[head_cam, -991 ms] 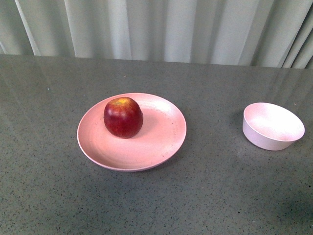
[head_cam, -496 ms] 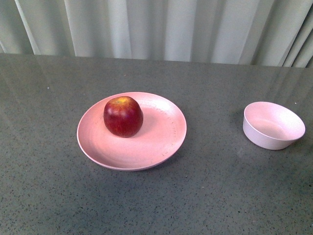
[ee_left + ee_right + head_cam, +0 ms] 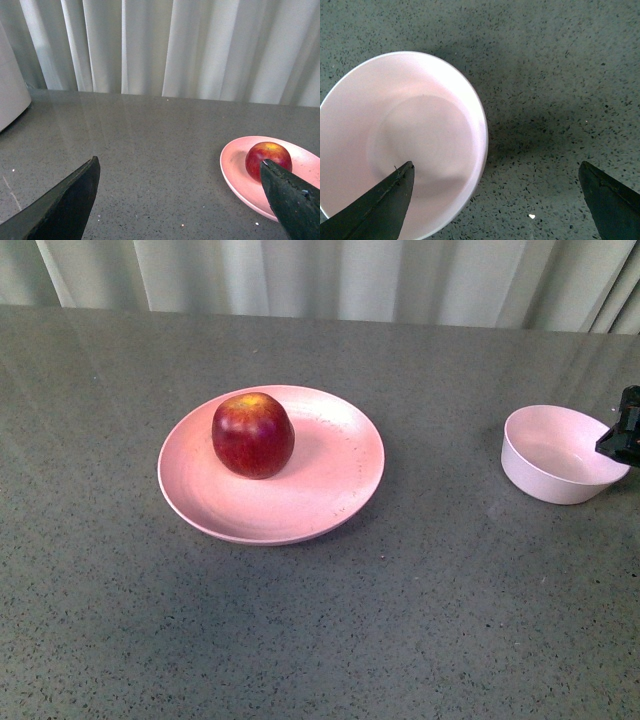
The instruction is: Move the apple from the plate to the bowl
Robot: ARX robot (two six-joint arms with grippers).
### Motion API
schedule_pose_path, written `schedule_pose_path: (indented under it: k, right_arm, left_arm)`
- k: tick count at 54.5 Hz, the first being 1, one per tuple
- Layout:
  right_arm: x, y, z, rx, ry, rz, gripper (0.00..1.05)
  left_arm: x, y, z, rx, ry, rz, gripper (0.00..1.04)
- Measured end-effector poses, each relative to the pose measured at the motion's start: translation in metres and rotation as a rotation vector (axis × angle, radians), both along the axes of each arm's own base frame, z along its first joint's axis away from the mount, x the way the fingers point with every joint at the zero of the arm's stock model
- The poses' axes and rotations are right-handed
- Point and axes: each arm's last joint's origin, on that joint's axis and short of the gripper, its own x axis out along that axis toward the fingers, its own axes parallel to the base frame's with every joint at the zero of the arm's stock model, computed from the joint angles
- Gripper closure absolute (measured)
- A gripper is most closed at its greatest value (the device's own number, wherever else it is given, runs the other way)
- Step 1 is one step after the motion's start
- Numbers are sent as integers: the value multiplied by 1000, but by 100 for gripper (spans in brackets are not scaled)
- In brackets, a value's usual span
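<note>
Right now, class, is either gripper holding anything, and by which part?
Nothing is held. The left gripper and the right gripper are both open and empty; the apple sits untouched on the plate, and the bowl is empty.

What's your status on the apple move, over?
Left gripper open, empty. Right gripper open, partly above the bowl. Apple on plate, untouched. Nothing between plate and bowl.

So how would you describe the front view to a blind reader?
A dark-red apple sits on a wide pink plate on a grey table. To its right stands a small empty pink bowl, with the right gripper just showing beside it.
</note>
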Motion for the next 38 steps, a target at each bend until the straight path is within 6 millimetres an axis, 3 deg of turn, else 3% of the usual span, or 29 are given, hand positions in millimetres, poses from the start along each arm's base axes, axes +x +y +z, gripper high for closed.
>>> schedule_pose_path:
  k: [21,38]
  right_arm:
    - [16,8,-16,26,53,-35,10]
    - [21,8,-27,37,100,-92,65]
  left_arm:
    - [0,0,0,0,0,0,9]
    - [0,0,0,0,0,0,9]
